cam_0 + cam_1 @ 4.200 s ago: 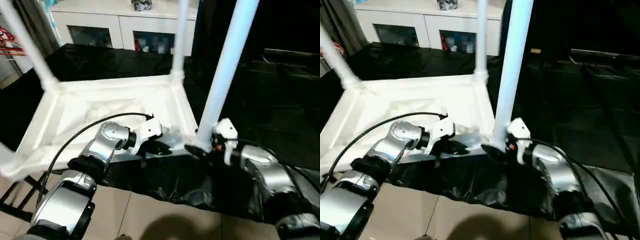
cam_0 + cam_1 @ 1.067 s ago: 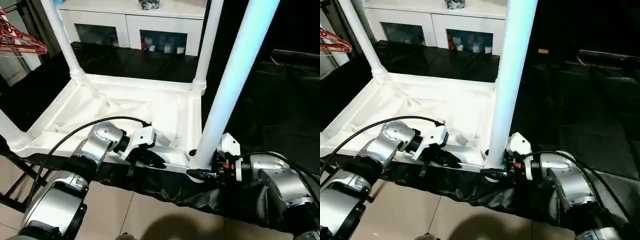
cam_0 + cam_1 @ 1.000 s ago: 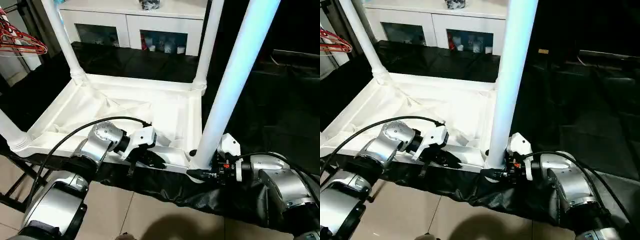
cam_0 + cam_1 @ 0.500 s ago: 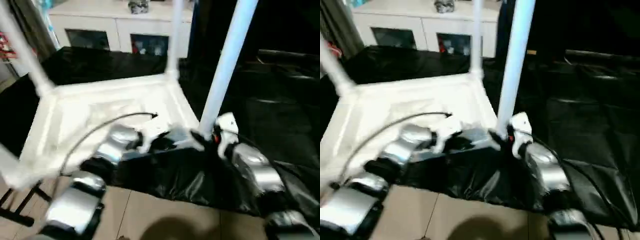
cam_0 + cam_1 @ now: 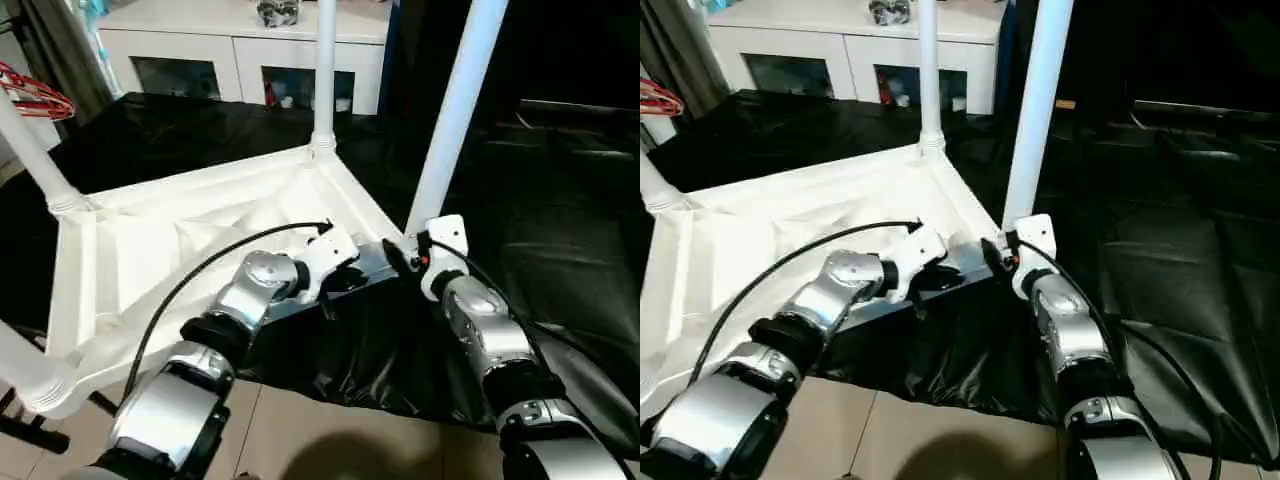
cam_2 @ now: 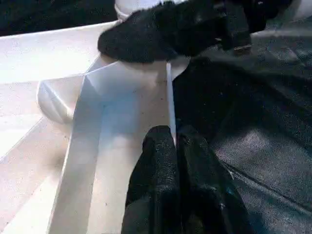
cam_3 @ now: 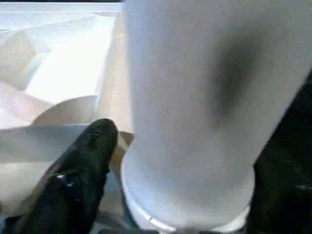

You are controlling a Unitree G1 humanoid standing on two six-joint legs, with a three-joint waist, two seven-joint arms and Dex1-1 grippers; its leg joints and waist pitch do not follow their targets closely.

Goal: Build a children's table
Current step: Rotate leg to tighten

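The table top (image 5: 180,245) lies upside down w/ ribbed underside up, on a bench covered in black sheeting (image 5: 560,260). It sits skewed on the bench, its near-right corner close to the bench's front edge, and its near-left corner juts out past the bench front over the tiled floor (image 5: 300,430).

Far left: red hangers (image 5: 35,95) at the pic edge. A white leg (image 5: 30,150) stands in the far-left corner socket; a 2nd leg (image 5: 20,365) sits in the near-left corner, low in the frame. Behind, a white cabinet (image 5: 250,45) w/ glass doors, beyond the bench's back edge.

Left tool (image 5: 345,282) is at the top's front rim, just left of the near-right corner. In the left wrist view its two black fingers (image 6: 161,161) are pinched tight on the thin upright rim wall of the top, one on each side, no gap.

Middle: a 3rd leg (image 5: 324,70) stands upright in the far-right corner socket.

Right: the 4th leg (image 5: 455,110) rises from the near-right corner socket, leaning a bit to the right. Right tool (image 5: 400,258) is at the base of this leg. In the right wrist view one black finger (image 7: 83,175) lies against the collar on one side and the other shows dark on the opp. side, so the tool is clamped around the leg's base. The right tool's finger also shows in the left wrist view, across the corner.
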